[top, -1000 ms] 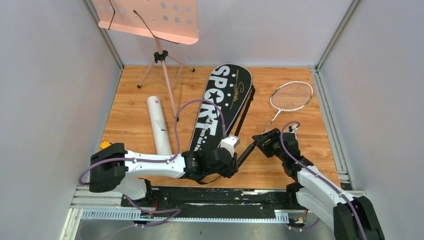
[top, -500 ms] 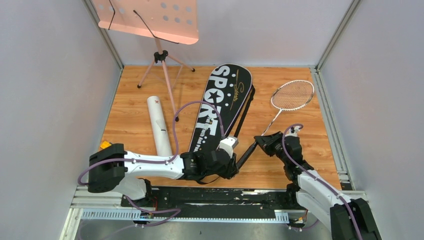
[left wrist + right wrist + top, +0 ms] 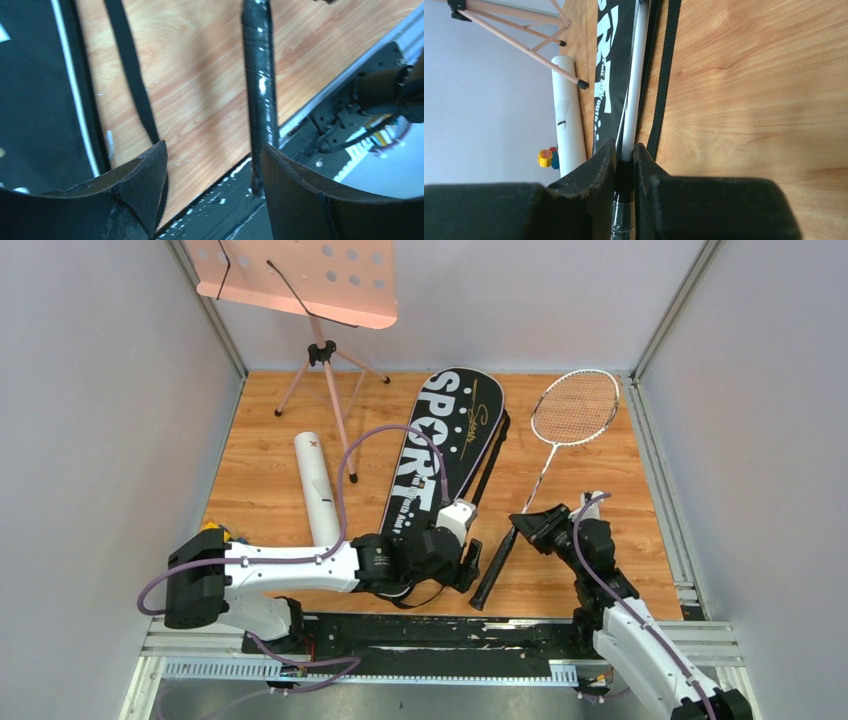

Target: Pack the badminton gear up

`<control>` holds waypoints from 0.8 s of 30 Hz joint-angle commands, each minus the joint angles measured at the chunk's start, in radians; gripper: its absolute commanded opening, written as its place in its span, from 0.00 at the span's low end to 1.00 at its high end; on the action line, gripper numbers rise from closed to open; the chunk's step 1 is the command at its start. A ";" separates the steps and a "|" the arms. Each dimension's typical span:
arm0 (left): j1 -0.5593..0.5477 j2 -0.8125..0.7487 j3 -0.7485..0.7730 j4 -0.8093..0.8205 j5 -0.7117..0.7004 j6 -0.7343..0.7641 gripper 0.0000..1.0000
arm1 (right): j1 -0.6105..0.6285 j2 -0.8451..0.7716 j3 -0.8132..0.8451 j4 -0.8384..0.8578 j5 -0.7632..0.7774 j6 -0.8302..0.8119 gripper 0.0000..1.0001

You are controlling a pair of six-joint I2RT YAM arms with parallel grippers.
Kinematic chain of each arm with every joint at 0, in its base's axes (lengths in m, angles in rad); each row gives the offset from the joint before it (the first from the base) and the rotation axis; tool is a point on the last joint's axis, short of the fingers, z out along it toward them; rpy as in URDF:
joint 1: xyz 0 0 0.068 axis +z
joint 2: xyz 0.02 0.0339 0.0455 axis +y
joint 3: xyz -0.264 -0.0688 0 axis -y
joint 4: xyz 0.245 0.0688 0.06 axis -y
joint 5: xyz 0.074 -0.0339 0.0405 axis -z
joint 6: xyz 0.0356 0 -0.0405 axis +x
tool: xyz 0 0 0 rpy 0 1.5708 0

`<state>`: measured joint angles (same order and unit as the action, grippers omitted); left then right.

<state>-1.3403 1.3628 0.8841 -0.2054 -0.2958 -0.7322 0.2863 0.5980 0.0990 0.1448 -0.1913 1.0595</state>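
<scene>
The right gripper (image 3: 624,150) is clamped on the racket (image 3: 575,407) at its thin shaft, just above the black handle (image 3: 257,75). The left gripper (image 3: 212,150) stands wide apart. The handle passes just beyond its fingertips ungripped, beside the black bag (image 3: 445,455) on the worktop (image 3: 260,490).

Pink perforated music stand (image 3: 300,280) parked at far left corner, tripod legs planted on wooden table (image 3: 590,570). Small yellow-blue toy (image 3: 547,158) spotted near left edge, partly hidden from above.

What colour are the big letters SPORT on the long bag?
White, on the black bag. The top external view shows them best.
</scene>
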 commanded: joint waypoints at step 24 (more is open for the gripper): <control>0.114 0.251 0.106 -0.276 -0.274 0.202 0.85 | 0.027 -0.395 -0.019 -0.416 -0.346 0.073 0.00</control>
<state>-1.2343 1.5860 0.9524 -0.4889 -0.5259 -0.5495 0.3065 0.2443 0.0662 -0.2298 -0.5106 1.1156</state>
